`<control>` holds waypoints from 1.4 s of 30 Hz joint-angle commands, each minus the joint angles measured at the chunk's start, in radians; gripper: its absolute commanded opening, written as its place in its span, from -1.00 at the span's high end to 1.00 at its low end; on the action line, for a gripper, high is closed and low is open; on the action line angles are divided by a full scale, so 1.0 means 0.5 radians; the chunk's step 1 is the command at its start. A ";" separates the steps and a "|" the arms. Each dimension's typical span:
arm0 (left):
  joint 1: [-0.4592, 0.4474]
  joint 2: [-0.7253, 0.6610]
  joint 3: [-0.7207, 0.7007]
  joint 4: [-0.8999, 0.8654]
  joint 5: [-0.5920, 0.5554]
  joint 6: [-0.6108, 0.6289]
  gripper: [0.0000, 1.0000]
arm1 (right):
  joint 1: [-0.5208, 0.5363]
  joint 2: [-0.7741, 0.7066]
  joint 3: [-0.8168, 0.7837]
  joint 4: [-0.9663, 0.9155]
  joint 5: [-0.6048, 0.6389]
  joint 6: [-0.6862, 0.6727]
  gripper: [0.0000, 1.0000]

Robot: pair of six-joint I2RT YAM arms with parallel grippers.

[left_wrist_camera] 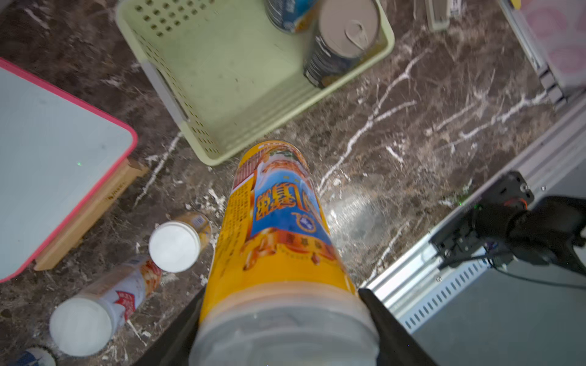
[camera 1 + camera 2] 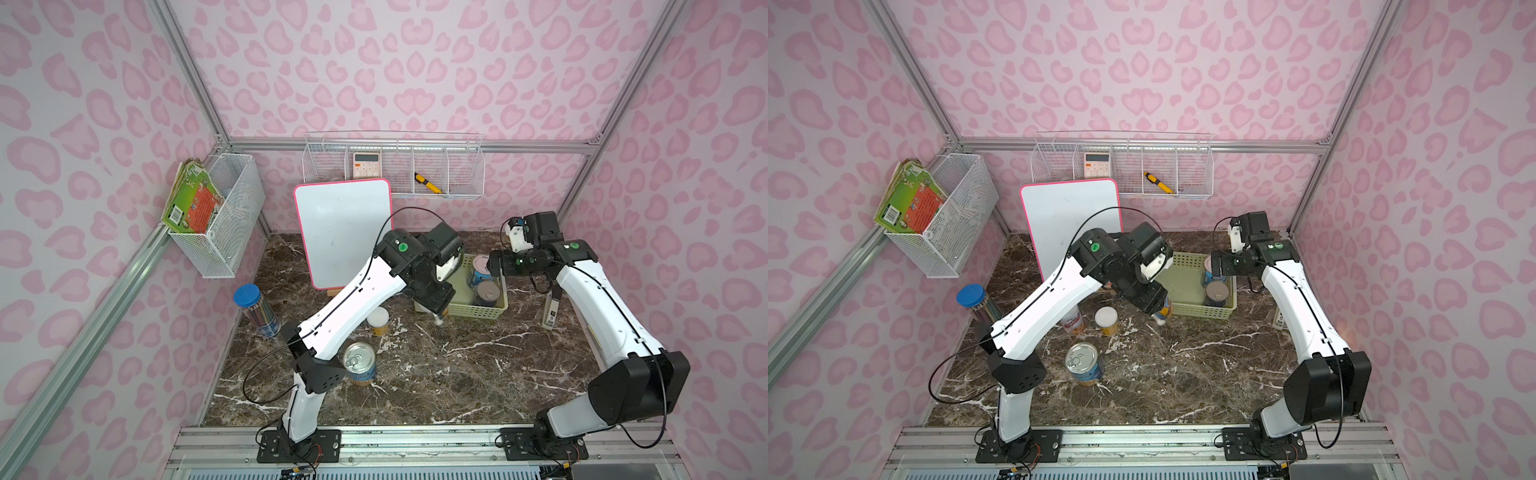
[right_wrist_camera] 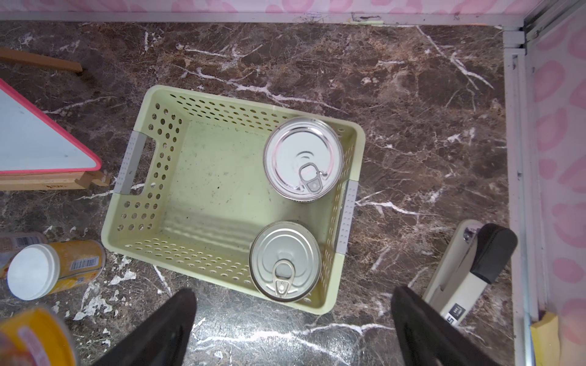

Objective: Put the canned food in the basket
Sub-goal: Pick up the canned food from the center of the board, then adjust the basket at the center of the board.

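My left gripper [image 1: 282,317] is shut on a yellow-labelled can [image 1: 279,221] with a white lid. It holds the can tilted above the table, just off the front left corner of the pale green basket [image 3: 215,177], as both top views show [image 2: 473,311] [image 2: 1200,309]. Two silver-topped blue cans [image 3: 303,158] [image 3: 284,260] stand at the basket's right end. My right gripper [image 3: 295,298] hangs open above that end, holding nothing. On the table stand a white-lidded can [image 2: 378,320], another white-lidded can [image 2: 1073,322] and a silver-topped blue can [image 2: 359,363].
A pink-edged whiteboard [image 2: 343,232] stands on a wooden foot behind the left arm. A jar of coloured pencils [image 2: 257,309] is at the left edge, and a stapler [image 3: 466,275] lies right of the basket. White wire baskets [image 2: 220,216] [image 2: 395,166] hang on the walls.
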 commanded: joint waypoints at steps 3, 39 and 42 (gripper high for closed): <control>0.184 0.125 0.141 0.161 -0.103 0.180 1.00 | -0.001 -0.063 -0.114 0.086 -0.007 -0.003 -0.98; 0.335 0.080 -0.464 1.114 -0.187 0.170 1.00 | 0.519 0.777 -0.232 0.478 -0.405 0.259 0.58; 0.332 0.044 -0.509 1.124 -0.117 0.164 1.00 | 0.557 0.694 -0.360 0.452 -0.401 0.294 0.58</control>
